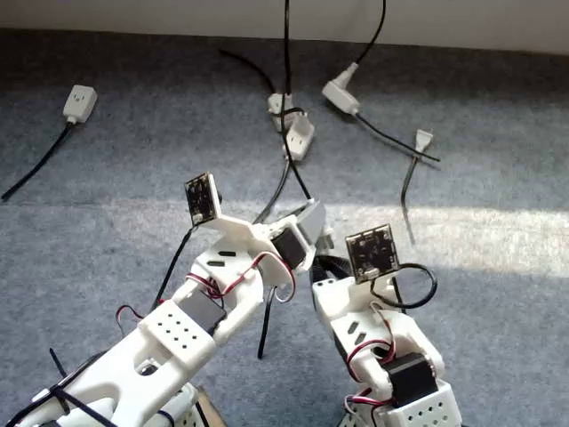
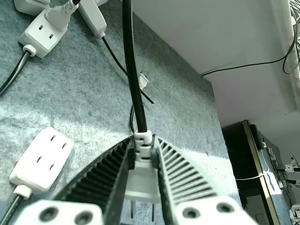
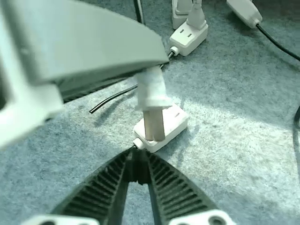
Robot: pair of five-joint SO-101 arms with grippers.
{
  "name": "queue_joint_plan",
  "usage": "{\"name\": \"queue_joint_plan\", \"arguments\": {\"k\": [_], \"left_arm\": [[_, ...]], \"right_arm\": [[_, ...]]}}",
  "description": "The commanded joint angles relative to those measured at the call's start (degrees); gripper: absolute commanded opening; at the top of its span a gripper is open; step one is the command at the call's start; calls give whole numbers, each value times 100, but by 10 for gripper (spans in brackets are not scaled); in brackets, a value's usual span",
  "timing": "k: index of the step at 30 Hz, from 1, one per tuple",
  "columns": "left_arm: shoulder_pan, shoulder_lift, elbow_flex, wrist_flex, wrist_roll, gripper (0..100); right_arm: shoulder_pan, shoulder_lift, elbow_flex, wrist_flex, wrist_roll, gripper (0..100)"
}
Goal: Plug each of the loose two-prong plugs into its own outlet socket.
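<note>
My left gripper [image 2: 143,159] is shut on a white two-prong plug [image 2: 140,180], whose black cable [image 2: 131,70] runs up and away. In the right wrist view that plug [image 3: 151,91] hangs with its prongs [image 3: 153,125] in line with a white outlet socket [image 3: 161,127] lying on the carpet, but well above it. My right gripper [image 3: 138,166] is shut on nothing, above the socket's black cord. The same socket [image 2: 42,157] lies beside my left gripper. In the high view the left gripper [image 1: 309,227] sits mid-carpet, right arm [image 1: 373,311] beside it.
Farther back, a white socket [image 1: 300,135] has a plug in it, next to another white block [image 1: 280,104]. Another white socket with a plug [image 1: 340,93] in it, a small plug [image 1: 423,140] and a lone socket [image 1: 79,102] lie on the grey carpet. Black cables cross the middle.
</note>
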Motion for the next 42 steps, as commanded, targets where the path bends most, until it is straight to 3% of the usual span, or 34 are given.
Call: {"name": "queue_joint_plan", "arguments": {"k": [1, 9, 15, 21, 28, 39, 42], "left_arm": [[13, -127, -31, -237, 35, 7], [57, -163, 136, -255, 26, 7], [92, -163, 163, -229, 26, 7], [110, -171, 163, -229, 26, 7], [119, -171, 163, -229, 26, 7], [57, -163, 101, -255, -9, 7], [75, -119, -75, -246, -519, 7]], "right_arm": [[-198, -66, -110, -13, 141, 8], [-145, -40, -251, -330, 167, 8], [470, -13, -233, -892, 167, 8], [549, -13, -215, -901, 176, 8], [1121, -13, 673, -1859, 536, 8], [1103, -66, 708, -1490, 536, 8], [927, -75, 558, -989, 563, 8]]}}
